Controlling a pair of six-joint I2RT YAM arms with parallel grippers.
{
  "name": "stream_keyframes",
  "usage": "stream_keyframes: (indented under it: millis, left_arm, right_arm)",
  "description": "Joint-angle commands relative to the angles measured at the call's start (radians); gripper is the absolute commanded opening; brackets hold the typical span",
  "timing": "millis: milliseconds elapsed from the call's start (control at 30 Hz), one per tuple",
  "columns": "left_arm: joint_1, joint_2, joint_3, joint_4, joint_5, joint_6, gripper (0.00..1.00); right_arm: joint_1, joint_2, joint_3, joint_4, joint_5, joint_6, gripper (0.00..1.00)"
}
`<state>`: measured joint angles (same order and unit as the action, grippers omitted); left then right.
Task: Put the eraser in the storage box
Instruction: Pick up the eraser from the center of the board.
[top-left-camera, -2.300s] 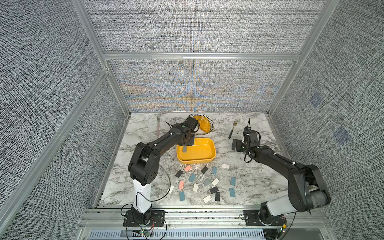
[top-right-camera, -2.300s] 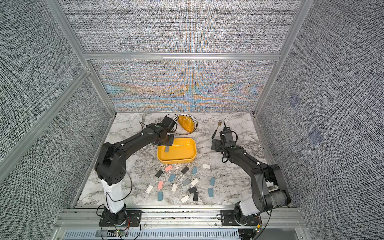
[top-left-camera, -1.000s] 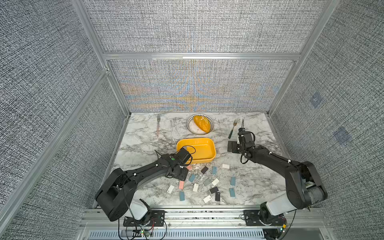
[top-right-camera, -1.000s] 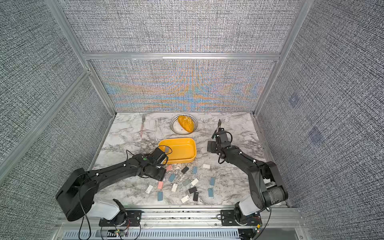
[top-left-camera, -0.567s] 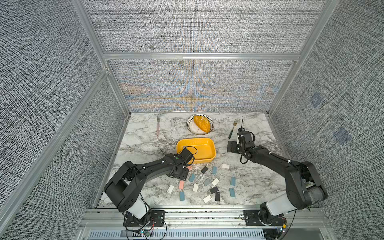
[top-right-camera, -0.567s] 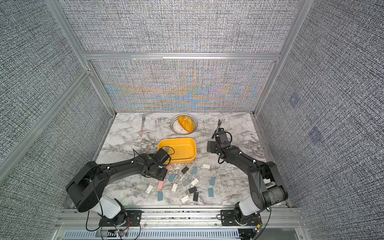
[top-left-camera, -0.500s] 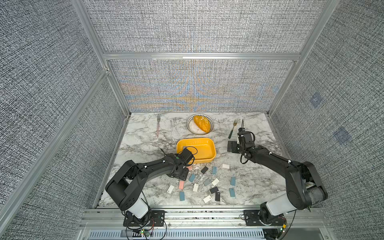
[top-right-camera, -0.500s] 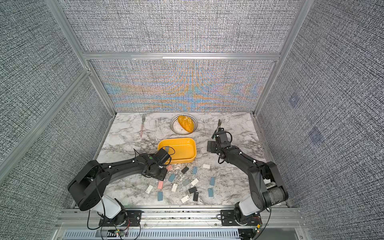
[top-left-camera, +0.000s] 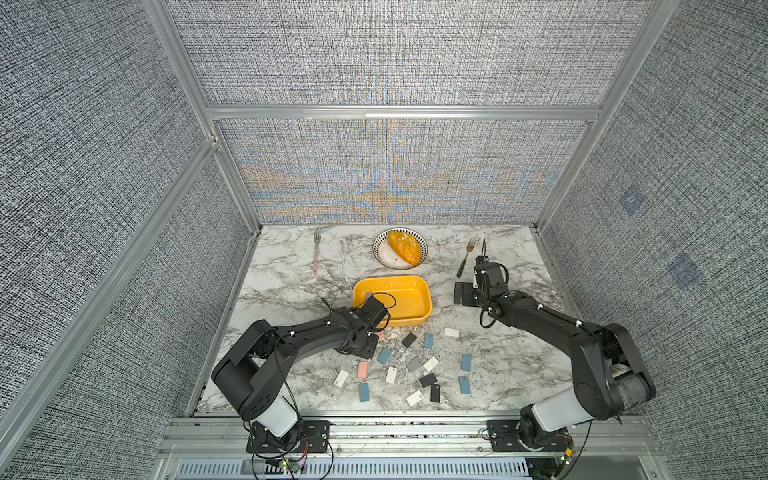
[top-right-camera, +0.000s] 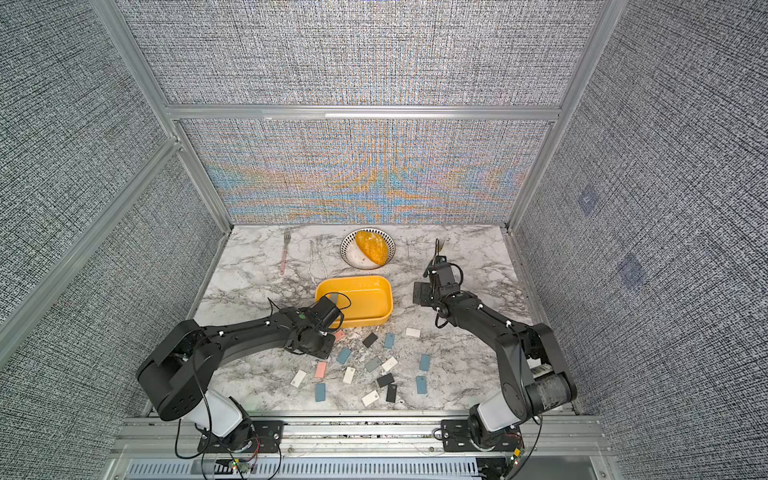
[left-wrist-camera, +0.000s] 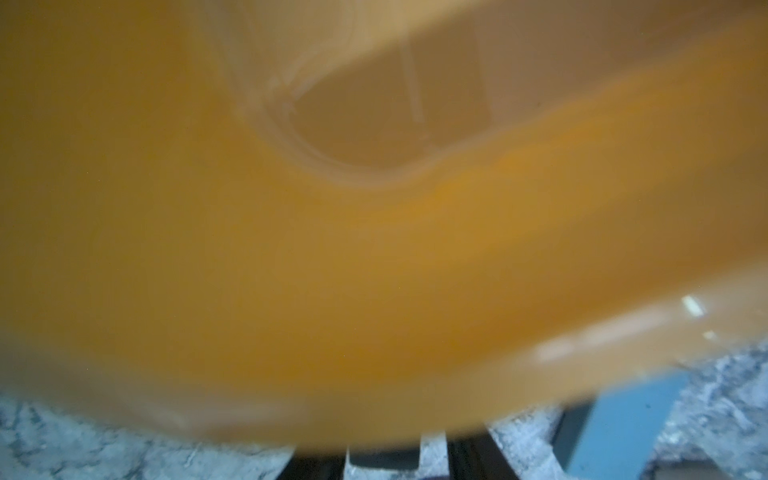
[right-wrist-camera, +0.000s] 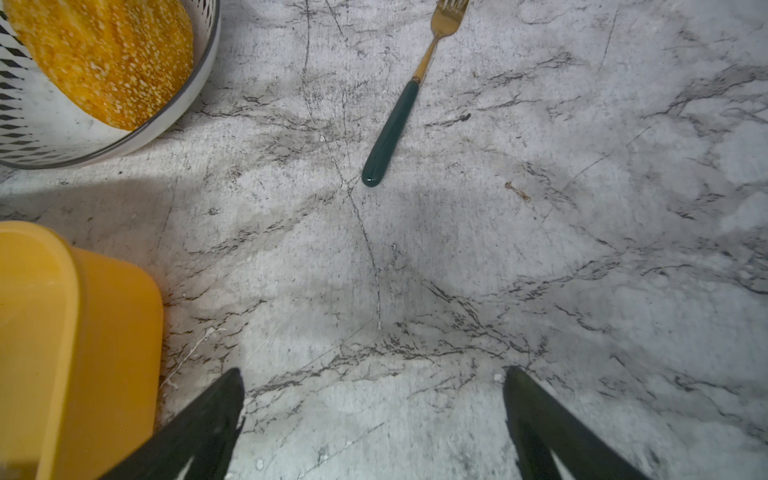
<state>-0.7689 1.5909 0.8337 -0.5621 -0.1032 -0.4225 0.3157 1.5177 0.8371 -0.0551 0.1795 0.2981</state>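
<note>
Top view: left gripper (top-left-camera: 365, 344) sits low among the erasers (top-left-camera: 384, 355), lower centre, presumably to pick one — whether it holds anything, I cannot tell; right gripper (right-wrist-camera: 374, 372) gapes empty near the storage box (top-left-camera: 409, 301).

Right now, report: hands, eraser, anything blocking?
Left hand down among table erasers beside storage box, grip unseen. Right hand open, empty. Nothing between hand and box.

Marble table (top-left-camera: 291, 291): storage box (top-left-camera: 409, 323), plate (top-left-camera: 388, 259), erasers (top-left-camera: 466, 362)

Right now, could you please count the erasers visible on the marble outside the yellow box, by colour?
Blue erasers: 5
White erasers: 5
Black erasers: 3
Pink erasers: 2
Grey eraser: 1
Total: 16
</note>
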Motion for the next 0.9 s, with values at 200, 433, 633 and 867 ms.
stream_keyframes:
  millis: [200, 433, 633, 867]
  left_arm:
    - [0.002, -0.058, 0.011, -0.103, -0.08, 0.004, 0.31]
    - [0.003, -0.12, 0.06, -0.17, -0.105, 0.019, 0.29]
    - [0.003, -0.19, 0.149, -0.223, -0.106, 0.039, 0.28]
    - [0.003, -0.138, 0.284, -0.241, -0.132, 0.075, 0.28]
  right_arm:
    - [0.001, 0.001, 0.005, 0.001, 0.019, -0.003, 0.98]
    - [0.001, -0.003, 0.007, -0.002, 0.022, -0.005, 0.98]
    - [-0.003, -0.015, 0.007, -0.008, 0.016, -0.008, 0.98]
    - [-0.008, -0.02, 0.026, -0.027, 0.014, -0.007, 0.98]
